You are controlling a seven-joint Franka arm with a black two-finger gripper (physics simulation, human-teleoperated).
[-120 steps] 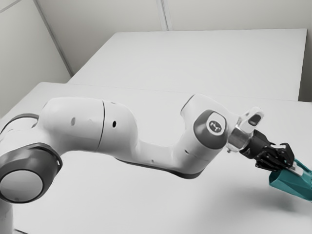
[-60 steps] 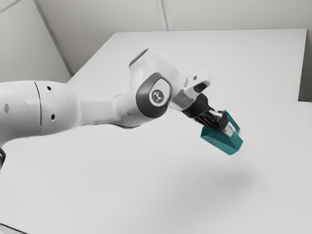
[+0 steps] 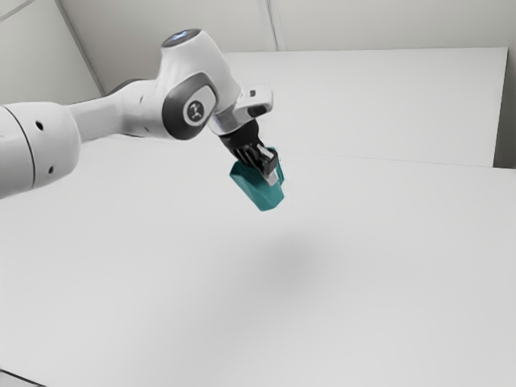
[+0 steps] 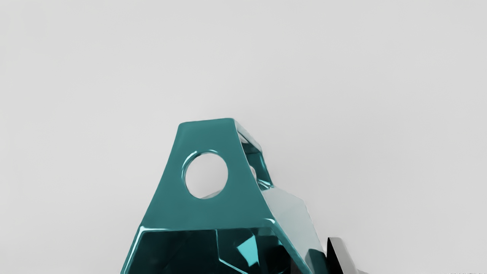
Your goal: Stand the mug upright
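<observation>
A teal mug (image 3: 258, 193) hung in the air over a white table (image 3: 387, 314), clamped by its wall in the black gripper (image 3: 269, 175) of a white robot arm (image 3: 193, 72). The mug was tilted rather than upright, its mouth turned up toward the gripper and its base slanting down toward the exterior view's right. In the wrist view, the mug's dark, faceted interior (image 4: 182, 251) caught a bright turquoise glint — how deep it ran could not be told. A tapering handle (image 4: 209, 213), pierced by a round hole, stood out from the rim, and a pale finger (image 4: 342, 257) pressed close along the outside of the wall. A soft shadow (image 3: 289, 262) lay on the table below the mug. Behind stood a second white surface (image 3: 371, 105), backed by pale walls (image 3: 363, 24) with a vertical seam (image 3: 272, 24) — and a dark line (image 3: 22, 378) crossed the exterior view's lower left corner.
</observation>
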